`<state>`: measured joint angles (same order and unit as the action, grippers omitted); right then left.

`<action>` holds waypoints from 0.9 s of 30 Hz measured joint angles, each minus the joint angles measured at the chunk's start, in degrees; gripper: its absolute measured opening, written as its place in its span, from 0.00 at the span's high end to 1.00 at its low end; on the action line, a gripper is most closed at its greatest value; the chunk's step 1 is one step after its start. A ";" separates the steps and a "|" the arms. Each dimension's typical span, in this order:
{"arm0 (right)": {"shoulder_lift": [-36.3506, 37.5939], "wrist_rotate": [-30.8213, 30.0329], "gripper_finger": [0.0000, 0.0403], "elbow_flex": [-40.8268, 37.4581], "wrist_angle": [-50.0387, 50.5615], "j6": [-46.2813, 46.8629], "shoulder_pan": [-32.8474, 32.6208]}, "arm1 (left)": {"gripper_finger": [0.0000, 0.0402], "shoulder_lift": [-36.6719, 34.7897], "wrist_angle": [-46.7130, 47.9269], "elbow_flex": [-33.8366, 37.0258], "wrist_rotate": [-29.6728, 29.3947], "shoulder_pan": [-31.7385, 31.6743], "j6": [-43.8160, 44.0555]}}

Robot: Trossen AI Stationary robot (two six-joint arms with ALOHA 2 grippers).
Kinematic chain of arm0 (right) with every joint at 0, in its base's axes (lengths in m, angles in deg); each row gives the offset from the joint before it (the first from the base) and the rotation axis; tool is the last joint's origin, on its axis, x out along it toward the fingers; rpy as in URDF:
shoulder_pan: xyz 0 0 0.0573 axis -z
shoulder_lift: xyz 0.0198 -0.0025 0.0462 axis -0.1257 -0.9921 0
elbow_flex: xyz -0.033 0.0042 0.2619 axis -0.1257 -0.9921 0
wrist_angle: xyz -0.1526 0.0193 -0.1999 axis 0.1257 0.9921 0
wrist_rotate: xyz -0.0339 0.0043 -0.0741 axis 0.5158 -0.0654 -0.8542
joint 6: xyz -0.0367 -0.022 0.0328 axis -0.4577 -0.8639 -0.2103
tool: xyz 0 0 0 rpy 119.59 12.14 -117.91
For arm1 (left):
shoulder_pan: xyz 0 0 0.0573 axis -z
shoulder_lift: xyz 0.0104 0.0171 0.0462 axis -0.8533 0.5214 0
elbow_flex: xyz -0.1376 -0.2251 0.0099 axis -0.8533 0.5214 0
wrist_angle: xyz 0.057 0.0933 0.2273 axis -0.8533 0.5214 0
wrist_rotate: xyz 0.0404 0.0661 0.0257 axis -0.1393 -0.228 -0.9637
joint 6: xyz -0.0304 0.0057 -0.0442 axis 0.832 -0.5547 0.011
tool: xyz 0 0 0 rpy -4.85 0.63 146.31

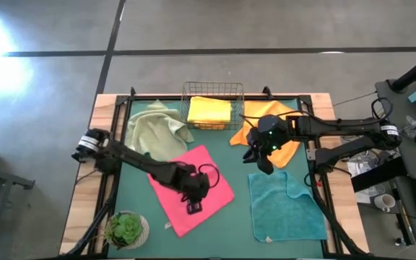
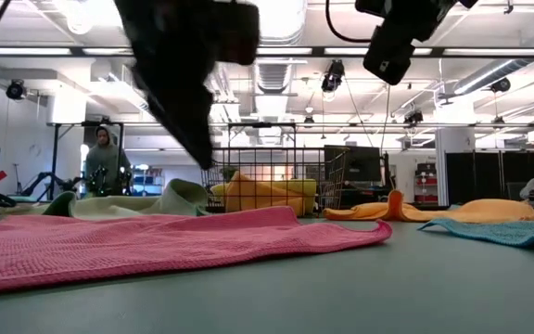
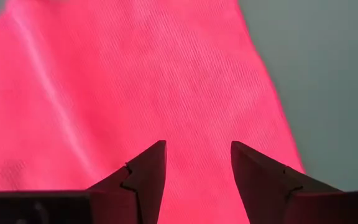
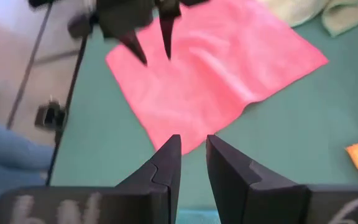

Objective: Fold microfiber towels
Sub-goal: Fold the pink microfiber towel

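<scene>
Left pincer [image 3: 197, 163] above flat pink microfiber square [image 1: 193, 189] at centre-left of green-matted surface [image 1: 230, 224], fingers parted, holding nothing. Right pincer [image 4: 191, 152] raised near rumpled orange cloth [image 1: 287, 148] at far right, narrowly parted, empty. Teal towel [image 1: 286, 207] flat, near right.

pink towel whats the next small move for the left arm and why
Probably move the left gripper off the pink towel toward the near edge of the table, without grasping it yet. Its jaws are open, holding nothing, and hang over the towel near one edge, while the towel lies spread flat on the mat, unfolded. The right gripper waits over the mat between the orange towel and the pink one.
</scene>
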<state>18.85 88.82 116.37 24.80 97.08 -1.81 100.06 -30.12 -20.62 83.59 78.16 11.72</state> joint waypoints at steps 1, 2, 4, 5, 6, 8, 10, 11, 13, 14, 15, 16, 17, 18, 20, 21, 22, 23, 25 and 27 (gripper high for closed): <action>0.00 0.19 0.83 -0.02 0.49 -1.28 -0.35 | 0.59 -0.01 0.48 0.00 0.00 1.21 1.76; 0.00 0.24 0.82 -0.02 0.78 -2.32 -0.55 | 0.59 -0.02 0.69 -0.01 0.02 2.45 3.54; 0.00 0.31 0.81 -0.09 1.26 -4.33 -1.04 | 0.59 -0.03 0.75 -0.48 0.02 5.18 7.09; 0.00 0.31 0.79 -0.11 1.29 -4.98 -1.29 | 0.59 -0.09 0.70 -0.87 0.02 6.68 8.69; 0.00 0.31 0.78 -0.11 1.29 -5.66 -1.44 | 0.59 -0.09 0.62 -1.28 0.02 8.11 10.15; 0.00 0.31 0.74 -0.11 1.39 -6.97 -1.95 | 0.59 0.27 0.71 -2.41 0.02 10.76 12.76; -0.39 0.33 0.70 -0.11 1.42 -8.53 -2.40 | 0.59 0.84 0.63 -3.90 -0.49 13.28 15.29; -0.65 0.33 0.67 -0.11 1.44 -9.14 -2.64 | 0.59 1.08 0.61 -4.57 -0.92 14.42 16.40; -1.53 0.30 0.64 -0.11 1.47 -11.97 -3.23 | 0.59 1.76 0.51 -5.95 -1.11 16.45 18.62; -2.12 0.27 0.62 -0.11 1.46 -13.69 -3.74 | 0.59 2.25 0.48 -6.51 -1.13 17.41 19.74; -2.83 0.27 0.61 -0.11 1.47 -15.51 -4.31 | 0.59 2.88 0.62 -7.00 -1.14 18.23 20.95; -3.67 0.31 0.60 -0.11 1.45 -17.45 -5.02 | 0.59 3.57 0.69 -7.45 -1.14 18.97 22.18; -4.60 0.30 0.60 -0.12 1.46 -19.13 -5.74 | 0.59 4.32 0.61 -7.85 -1.12 19.70 23.23; -5.54 0.29 0.59 -0.16 1.48 -20.59 -6.50 | 0.59 5.18 0.64 -8.26 -1.11 20.27 24.27; -7.40 0.28 0.60 -0.17 1.46 -22.58 -8.06 | 0.59 6.67 0.68 -8.77 -1.09 21.14 26.80; -8.26 0.29 0.60 -0.17 1.40 -23.01 -8.83 | 0.59 7.46 0.66 -9.05 -1.08 21.45 28.22; -9.06 0.29 0.60 -0.17 1.18 -23.21 -9.61 | 0.59 8.09 0.56 -9.18 -1.09 21.75 29.64; -9.75 0.28 0.61 -0.17 0.91 -23.30 -10.20 | 0.59 8.69 0.66 -9.25 -1.05 21.98 30.81; -11.12 0.18 0.62 -0.17 0.14 -23.82 -11.39 | 0.59 9.80 0.64 -9.39 -0.96 22.30 32.12; -12.46 -0.15 0.62 -0.17 -0.60 -24.76 -12.27 | 0.59 10.50 0.72 -9.48 -0.92 22.49 32.15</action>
<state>6.39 88.67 116.20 24.19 72.32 -14.09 110.56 -29.40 -30.10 82.68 100.66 43.87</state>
